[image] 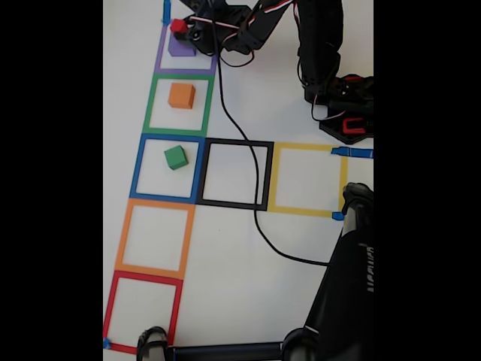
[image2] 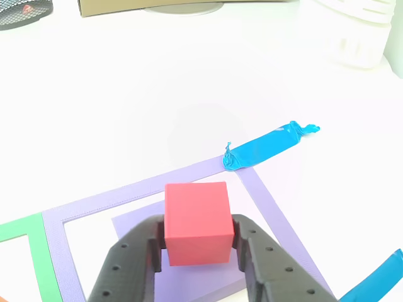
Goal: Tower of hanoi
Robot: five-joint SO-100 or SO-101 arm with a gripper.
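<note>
Cubes make up this puzzle, all small, rigid and probably light, with smooth flat faces that could slip unless pinched squarely on opposite sides. In the other view, the gripper (image2: 196,248) has its jaws closed on the left and right faces of the red cube (image2: 196,221), low on its sides, so the hold looks centred. Directly beneath the jaws lies the purple cube (image2: 135,221), inside the purple tape square (image2: 267,201); whether red touches it I cannot tell. In the fixed view, the orange cube (image: 181,95) and, farther off, the green cube (image: 176,157) sit well below the jaws.
</note>
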